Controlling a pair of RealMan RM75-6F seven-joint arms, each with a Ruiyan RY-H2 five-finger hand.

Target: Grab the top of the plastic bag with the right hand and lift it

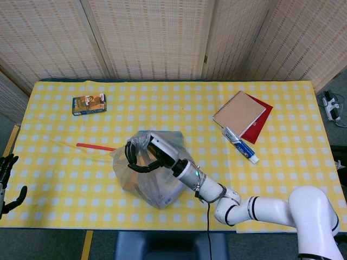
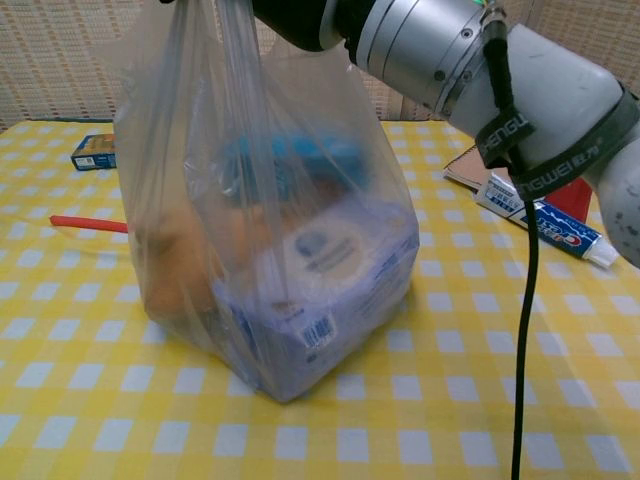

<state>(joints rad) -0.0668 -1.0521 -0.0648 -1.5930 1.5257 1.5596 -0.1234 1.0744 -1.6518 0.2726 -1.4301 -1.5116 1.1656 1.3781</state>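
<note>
A clear plastic bag (image 1: 157, 181) stands near the table's front edge, holding a blue-and-white packet, something orange and a blue item. My right hand (image 1: 145, 156) is above it, fingers curled around the bag's gathered top. In the chest view the bag (image 2: 270, 240) fills the middle, its top pulled taut up to the hand (image 2: 290, 12), which is mostly cut off by the upper frame edge. The bag's bottom looks to be resting on the yellow checked cloth (image 2: 450, 400). My left hand (image 1: 6, 181) hangs off the table's left edge with its fingers apart, holding nothing.
A red stick (image 1: 95, 147) lies left of the bag and a snack box (image 1: 89, 104) sits at the back left. At the right lie a brown notebook (image 1: 239, 112) on a red book (image 1: 260, 125), and a toothpaste tube (image 1: 239, 144).
</note>
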